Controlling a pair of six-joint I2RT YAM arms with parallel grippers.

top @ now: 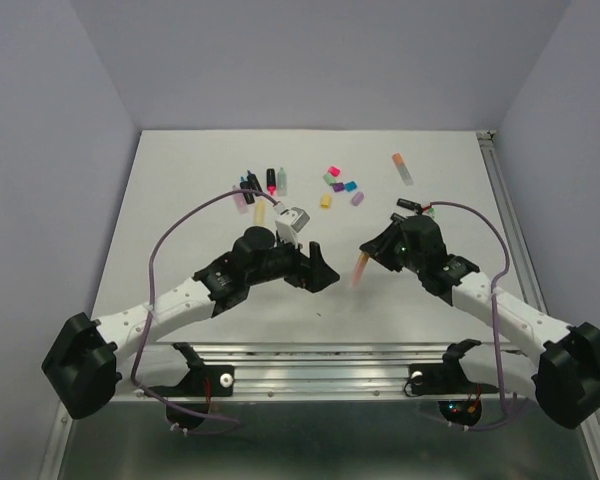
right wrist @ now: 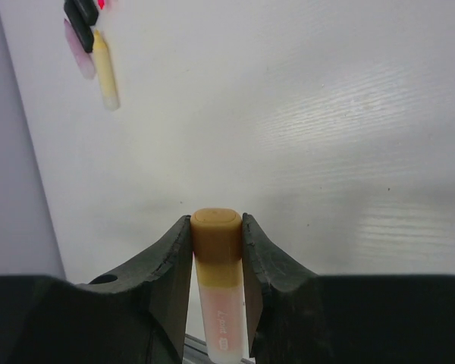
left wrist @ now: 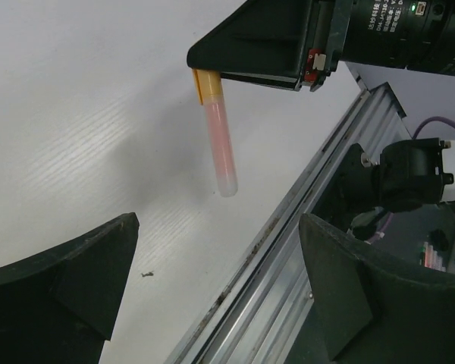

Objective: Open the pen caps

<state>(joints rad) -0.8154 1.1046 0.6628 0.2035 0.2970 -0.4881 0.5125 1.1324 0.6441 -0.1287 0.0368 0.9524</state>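
Observation:
My right gripper [right wrist: 216,227] is shut on the orange cap [right wrist: 216,235] of a pale pink translucent pen [right wrist: 224,318], holding it above the table. In the top view the pen [top: 358,268] hangs from the right gripper [top: 368,254], just right of my open, empty left gripper [top: 322,268]. In the left wrist view the pen [left wrist: 221,148] points down from the right gripper [left wrist: 250,45], beyond my open left gripper [left wrist: 212,288]. Several loose caps [top: 338,186] lie at the back centre. Several pens [top: 260,190] lie at the back left.
One orange-capped pen [top: 403,168] lies alone at the back right. A black pen [top: 410,206] lies by the right arm. A yellow pen [right wrist: 105,76] and a black one [right wrist: 80,19] show far off in the right wrist view. The table's metal rail [left wrist: 288,250] runs near the left gripper.

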